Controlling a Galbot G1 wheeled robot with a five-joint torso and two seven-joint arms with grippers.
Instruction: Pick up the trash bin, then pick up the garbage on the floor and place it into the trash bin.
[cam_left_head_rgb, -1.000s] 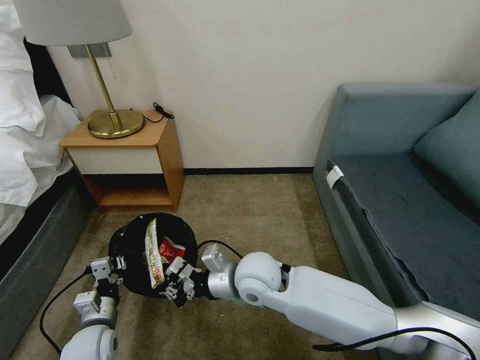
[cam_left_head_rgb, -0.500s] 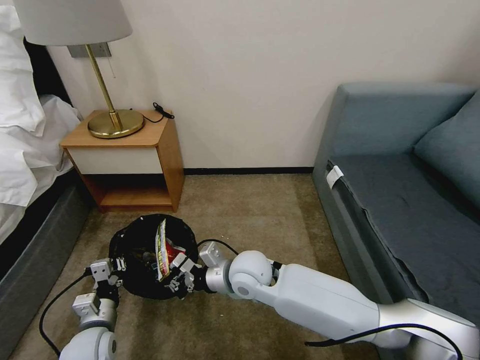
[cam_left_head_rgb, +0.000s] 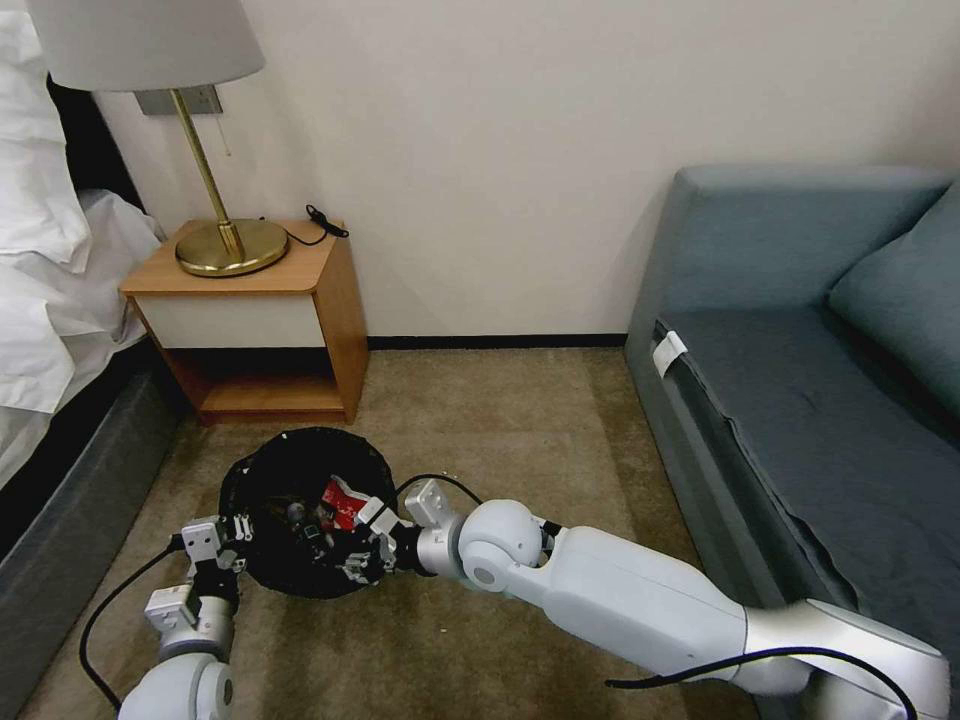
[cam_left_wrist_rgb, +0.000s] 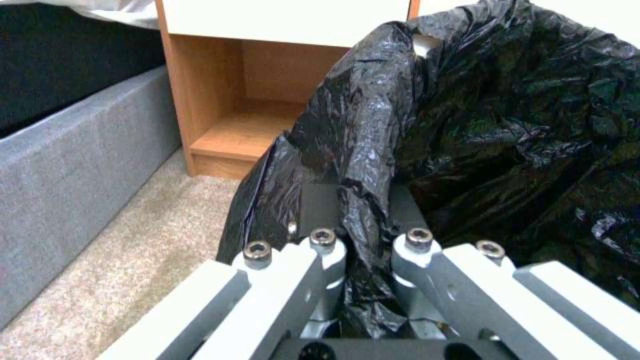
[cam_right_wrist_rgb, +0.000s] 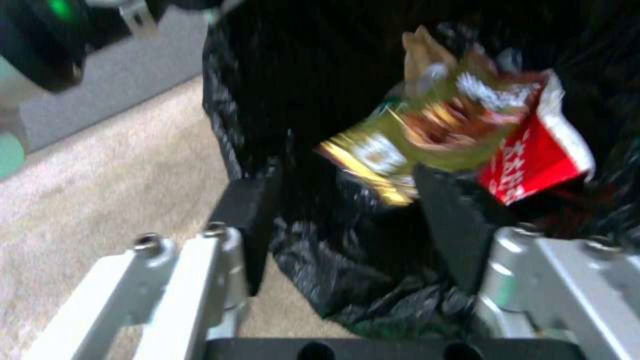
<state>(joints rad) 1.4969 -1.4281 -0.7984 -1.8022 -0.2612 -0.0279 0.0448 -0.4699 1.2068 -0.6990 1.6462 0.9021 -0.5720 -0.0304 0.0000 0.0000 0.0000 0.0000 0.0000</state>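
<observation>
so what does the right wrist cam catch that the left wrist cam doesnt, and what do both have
Right wrist view alone: the open right gripper at the bin's edge, with a gold-green wrapper and a red-and-white snack packet inside the bag.

Left wrist view alone: the left gripper shut on a fold of the liner, plus the wooden nightstand and grey bed base.

Both: the trash bin with its black bag, and the beige carpet.

Bedroom, bed (cam_left_head_rgb: 50, 300), nightstand (cam_left_head_rgb: 255, 320), lamp (cam_left_head_rgb: 190, 130), sofa (cam_left_head_rgb: 820, 400)
</observation>
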